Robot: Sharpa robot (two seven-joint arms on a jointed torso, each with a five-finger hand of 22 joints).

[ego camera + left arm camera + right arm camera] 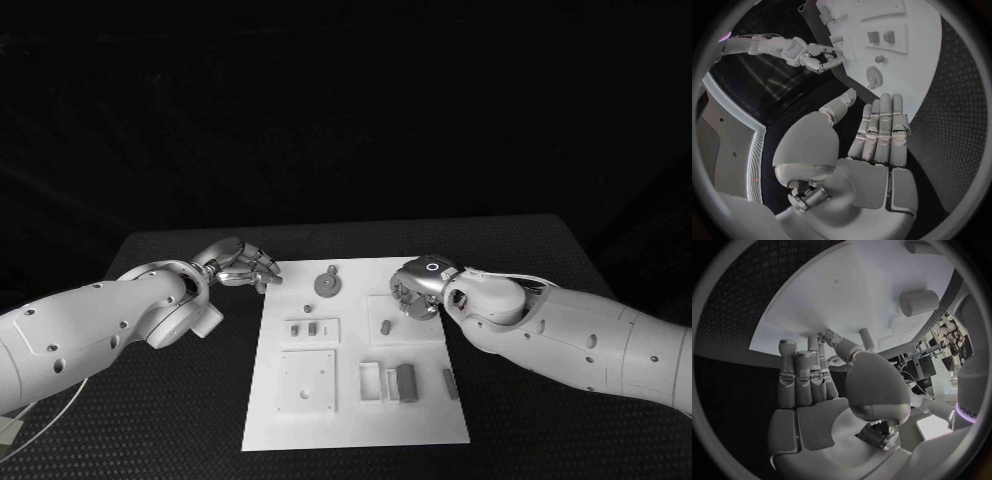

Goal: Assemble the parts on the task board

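White task board (433,425) on black table (173,420) (dark room), both hands empty, fingers apart.

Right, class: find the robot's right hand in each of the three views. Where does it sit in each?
Head view: the right hand is right of centre, over the task board's right edge.
Left wrist view: small and far off, beyond the left hand, beside the board's edge.
Right wrist view: large, in the middle, fingers reaching towards the board.
Shared landmark: the white task board.
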